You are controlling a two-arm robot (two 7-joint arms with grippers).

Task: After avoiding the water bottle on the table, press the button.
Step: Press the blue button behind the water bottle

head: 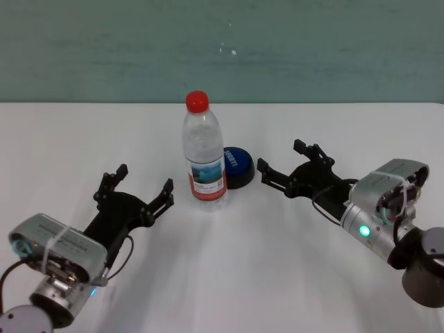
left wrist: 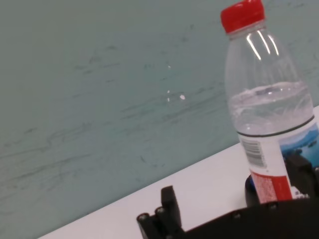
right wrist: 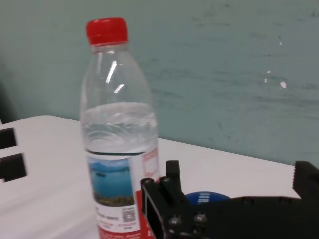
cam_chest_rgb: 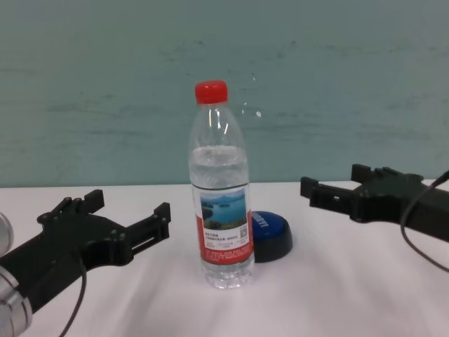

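Water bottle: I see the water bottle [head: 205,154] standing upright near the middle of the table [head: 229,277], red cap on top, water filling it to a bit above the label.
Button: the button [head: 237,167] sits just behind the bottle and a little toward my right side; from the chest view the bottle covers its left edge. I cannot tell if the two touch.
Left gripper: the left gripper [head: 136,186] rests low over the table, on the left of the bottle, with its jaws spread wide and holding nothing. Its nearer fingertip is close to the bottle but apart from it.
Right gripper: the right gripper [head: 286,163] is on the right of the button, pointing toward it, jaws also spread and empty. A small strip of bare table lies between its fingertips and the button.
Open room: on the right side of the button I see only white surface up to the gripper. On the left side the bottle stands between the left gripper and the button.
Table edges: the far edge meets a green wall [head: 277,48] well behind the bottle; the front part of the table before me is plain white.
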